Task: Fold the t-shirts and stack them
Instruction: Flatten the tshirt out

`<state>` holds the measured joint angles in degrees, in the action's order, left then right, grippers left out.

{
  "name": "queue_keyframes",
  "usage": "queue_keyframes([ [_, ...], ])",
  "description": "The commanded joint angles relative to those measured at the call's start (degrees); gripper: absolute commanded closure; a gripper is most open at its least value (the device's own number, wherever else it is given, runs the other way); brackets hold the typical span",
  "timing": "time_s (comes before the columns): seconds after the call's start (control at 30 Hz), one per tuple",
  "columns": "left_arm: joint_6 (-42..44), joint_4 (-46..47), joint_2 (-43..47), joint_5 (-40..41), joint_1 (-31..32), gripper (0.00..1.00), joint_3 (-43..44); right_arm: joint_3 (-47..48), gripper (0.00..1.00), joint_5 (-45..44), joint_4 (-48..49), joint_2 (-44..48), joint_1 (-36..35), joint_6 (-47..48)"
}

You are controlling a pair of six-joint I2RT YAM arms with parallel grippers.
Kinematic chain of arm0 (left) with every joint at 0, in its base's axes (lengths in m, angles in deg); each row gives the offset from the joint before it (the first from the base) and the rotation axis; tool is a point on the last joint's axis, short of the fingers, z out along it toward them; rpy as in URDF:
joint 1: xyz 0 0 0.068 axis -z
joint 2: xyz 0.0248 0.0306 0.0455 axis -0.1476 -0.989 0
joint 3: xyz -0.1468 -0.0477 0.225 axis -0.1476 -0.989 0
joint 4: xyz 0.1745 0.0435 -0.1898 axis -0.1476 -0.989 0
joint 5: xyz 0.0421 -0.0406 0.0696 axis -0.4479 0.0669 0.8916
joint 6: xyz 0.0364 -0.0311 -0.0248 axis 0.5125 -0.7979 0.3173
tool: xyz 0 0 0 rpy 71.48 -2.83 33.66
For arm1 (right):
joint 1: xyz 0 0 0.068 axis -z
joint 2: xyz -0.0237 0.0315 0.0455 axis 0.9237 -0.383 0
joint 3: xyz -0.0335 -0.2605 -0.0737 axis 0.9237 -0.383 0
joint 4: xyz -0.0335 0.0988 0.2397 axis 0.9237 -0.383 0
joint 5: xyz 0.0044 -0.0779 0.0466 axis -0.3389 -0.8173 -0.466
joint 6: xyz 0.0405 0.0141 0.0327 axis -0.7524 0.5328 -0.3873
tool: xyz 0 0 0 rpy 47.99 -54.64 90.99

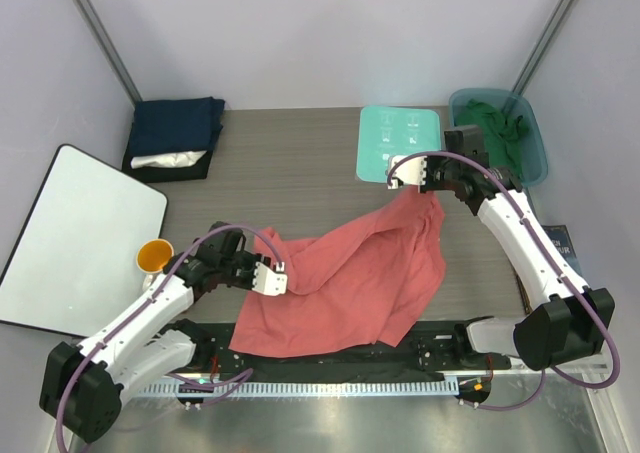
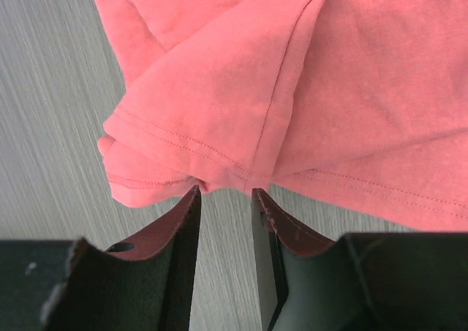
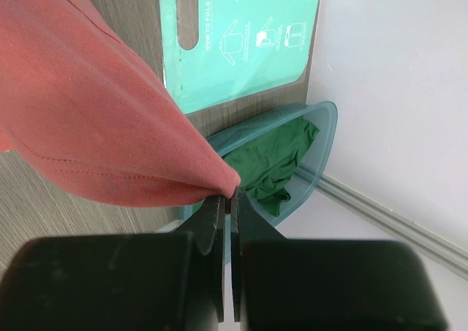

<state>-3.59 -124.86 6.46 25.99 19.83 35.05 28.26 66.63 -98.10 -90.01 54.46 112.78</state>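
Note:
A coral-red t-shirt (image 1: pixel 350 283) lies rumpled across the middle of the table. Its far right corner is lifted, and my right gripper (image 1: pixel 430 191) is shut on it. The right wrist view shows the cloth (image 3: pixel 110 112) pinched between the jaws of the right gripper (image 3: pixel 232 192). My left gripper (image 1: pixel 280 273) is at the shirt's left edge. In the left wrist view the left gripper (image 2: pixel 225 193) is open, its tips touching the hem of a folded sleeve (image 2: pixel 212 119), with bare table between the jaws. A navy t-shirt (image 1: pixel 178 128) lies folded at the back left with a white one (image 1: pixel 168 159) under it. A dark green one (image 1: pixel 495 123) is in a bin.
A teal bin (image 1: pixel 535 143) stands at the back right, holding the green shirt (image 3: pixel 274 159). The mint-green board (image 1: pixel 400 143) lies beside it. A white board (image 1: pixel 80 238) leans at the left, with a yellow cup (image 1: pixel 153 257) next to it.

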Motion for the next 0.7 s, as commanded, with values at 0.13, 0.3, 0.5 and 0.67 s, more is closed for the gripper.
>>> queue_keyframes([
  [0.13, 0.0, -1.8, 0.8, -2.6, -0.4, 0.66, 1.8, 2.3, 0.99, -1.6, 2.1, 0.6, -0.5, -0.9],
  [0.3, 0.3, -1.0, -0.1, -2.4, -0.4, 0.66, 1.3, 2.8, 0.99, -1.8, 2.4, 0.4, -0.6, -1.0],
  [0.5, 1.0, 1.7, -0.2, -2.8, -0.4, 0.66, -1.1, 3.2, 0.99, -1.9, 2.4, 0.3, -0.6, -1.5],
  [0.67, 0.9, 3.0, -2.1, -2.8, -0.4, 0.66, -1.7, 3.4, 0.99, -2.2, 2.6, 0.3, -0.6, -1.6],
])
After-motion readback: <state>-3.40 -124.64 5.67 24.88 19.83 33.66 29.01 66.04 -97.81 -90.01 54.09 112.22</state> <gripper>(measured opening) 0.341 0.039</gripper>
